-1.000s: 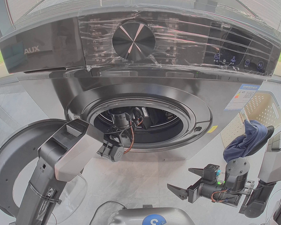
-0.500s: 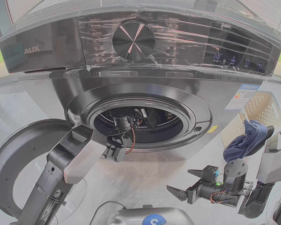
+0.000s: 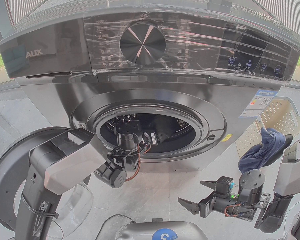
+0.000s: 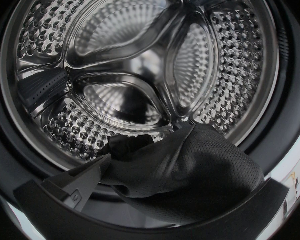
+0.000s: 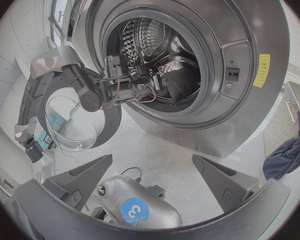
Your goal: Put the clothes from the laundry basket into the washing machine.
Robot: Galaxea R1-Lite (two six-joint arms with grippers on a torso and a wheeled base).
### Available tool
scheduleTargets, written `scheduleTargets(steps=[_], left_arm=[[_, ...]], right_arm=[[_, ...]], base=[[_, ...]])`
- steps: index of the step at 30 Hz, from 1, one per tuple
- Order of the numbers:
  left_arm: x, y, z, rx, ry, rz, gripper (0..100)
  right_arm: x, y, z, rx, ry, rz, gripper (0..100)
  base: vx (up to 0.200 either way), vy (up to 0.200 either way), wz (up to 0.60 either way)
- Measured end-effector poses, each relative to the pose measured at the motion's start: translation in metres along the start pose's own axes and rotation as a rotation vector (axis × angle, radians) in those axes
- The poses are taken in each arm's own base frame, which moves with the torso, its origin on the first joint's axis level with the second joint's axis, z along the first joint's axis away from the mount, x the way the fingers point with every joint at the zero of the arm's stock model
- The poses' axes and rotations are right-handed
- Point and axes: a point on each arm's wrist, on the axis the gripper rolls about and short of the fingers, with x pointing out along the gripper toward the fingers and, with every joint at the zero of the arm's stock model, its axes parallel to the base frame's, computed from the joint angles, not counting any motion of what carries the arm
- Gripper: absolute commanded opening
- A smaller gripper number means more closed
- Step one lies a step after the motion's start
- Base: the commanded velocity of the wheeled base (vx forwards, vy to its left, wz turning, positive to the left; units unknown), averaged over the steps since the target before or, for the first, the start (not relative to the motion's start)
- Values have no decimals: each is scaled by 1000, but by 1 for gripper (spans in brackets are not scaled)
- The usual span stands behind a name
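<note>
The washing machine (image 3: 150,84) stands with its round door (image 3: 10,170) swung wide open to the left. On its right side leans the laundry basket (image 3: 280,114), and a blue garment (image 3: 260,150) hangs over its rim. A black garment (image 4: 190,170) lies at the mouth of the drum (image 4: 123,67), draped over one finger of the left gripper (image 4: 151,160), whose jaws are apart. The right gripper (image 3: 191,191) hovers above the floor, jaws spread, holding nothing

Bright even daylight, glare on the wrapped control panel (image 3: 190,47), dim drum (image 4: 123,67), fisheye-bent edges
</note>
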Motion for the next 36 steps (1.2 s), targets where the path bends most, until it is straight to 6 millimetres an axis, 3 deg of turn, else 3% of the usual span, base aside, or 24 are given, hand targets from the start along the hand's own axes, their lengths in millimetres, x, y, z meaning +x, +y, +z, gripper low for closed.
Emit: scheduleTargets(steps=[11,19,29,36], left_arm=[[-54,-27,11,46,110,-94,100],[-77,-25,4,68,187,-124,100],[-81,-28,16,36,120,-220,100],[-62,-30,29,-1,-27,-195,100]], right_arm=[[-1,0,1,1,-3,0,100],[-1,0,0,0,-2,-1,100],[0,0,0,0,0,-1,100],[0,1,0,-1,2,3,100]], base=[[0,0,0],[0,0,0],[0,0,0],[0,0,0]])
